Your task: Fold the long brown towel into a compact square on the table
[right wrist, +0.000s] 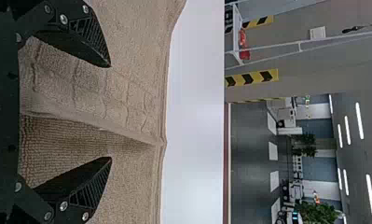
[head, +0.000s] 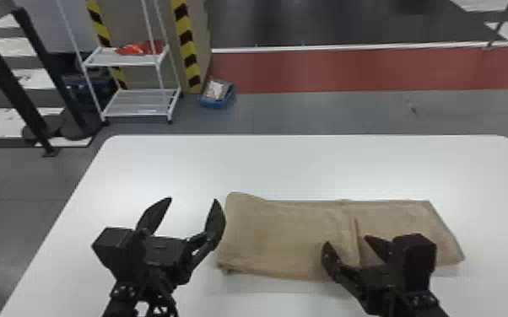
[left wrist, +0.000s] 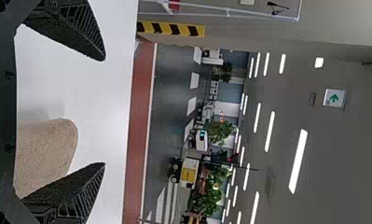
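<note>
Left gripper is wide beside the towel's edge; right gripper, wide, over it. White surface extends beyond, shelf cart behind.

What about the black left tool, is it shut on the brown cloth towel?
No, the black left tool is open, its fingers spread wide beside the brown cloth towel.

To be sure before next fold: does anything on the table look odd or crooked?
Only the brown towel looks slightly askew: its far left corner bulges past the line of the far edge. Nothing looks spilled or damaged.
</note>
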Controlling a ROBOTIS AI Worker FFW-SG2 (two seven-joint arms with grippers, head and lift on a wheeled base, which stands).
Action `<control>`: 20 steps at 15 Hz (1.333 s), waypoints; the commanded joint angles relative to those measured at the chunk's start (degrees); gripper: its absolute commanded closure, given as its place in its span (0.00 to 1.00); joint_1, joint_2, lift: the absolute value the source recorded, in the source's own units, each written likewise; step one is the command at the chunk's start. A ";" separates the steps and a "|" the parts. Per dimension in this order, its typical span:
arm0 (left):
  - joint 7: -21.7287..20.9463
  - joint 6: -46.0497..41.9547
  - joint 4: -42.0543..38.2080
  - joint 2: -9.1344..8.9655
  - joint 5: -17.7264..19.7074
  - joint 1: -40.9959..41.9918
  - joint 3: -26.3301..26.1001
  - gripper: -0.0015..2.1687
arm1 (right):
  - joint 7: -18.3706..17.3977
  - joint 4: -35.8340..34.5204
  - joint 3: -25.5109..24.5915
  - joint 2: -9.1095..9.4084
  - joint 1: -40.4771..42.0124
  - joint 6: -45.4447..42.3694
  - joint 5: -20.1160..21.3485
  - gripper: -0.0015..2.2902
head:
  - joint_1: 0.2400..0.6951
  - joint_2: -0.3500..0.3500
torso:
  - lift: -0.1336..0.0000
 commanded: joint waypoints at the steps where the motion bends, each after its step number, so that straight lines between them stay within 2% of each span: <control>1: -0.16 0.00 0.07 0.00 0.00 0.07 0.03 0.04 | 0.00 1.32 0.61 0.00 -1.09 0.25 0.66 0.14 | 1.00 0.62 | 0.16; 7: -0.16 0.00 0.24 0.00 0.00 0.07 0.29 0.04 | 0.27 1.85 1.23 -0.09 -1.53 0.60 0.92 0.30 | 1.00 0.64 | 0.16; 12: -0.16 0.00 0.42 0.00 0.00 -0.02 0.29 0.04 | 1.14 1.58 1.14 -0.09 -1.26 0.25 0.57 0.57 | 1.00 0.65 | 0.16; 16: -0.16 0.00 0.42 0.00 0.00 -0.02 0.47 0.04 | 1.32 0.35 1.14 -0.09 -0.83 -0.63 0.39 0.58 | 1.00 0.65 | 0.16; 18: -0.16 -0.70 0.42 0.00 0.09 0.07 0.47 0.04 | 3.43 -3.51 0.17 -0.18 0.14 -0.63 -1.28 0.58 | 1.00 0.65 | 0.16; 20: -0.07 -4.22 1.12 0.00 0.18 0.25 0.64 0.04 | 5.01 -9.58 -2.82 -0.18 2.16 -0.46 -4.44 0.58 | 1.00 0.66 | 0.16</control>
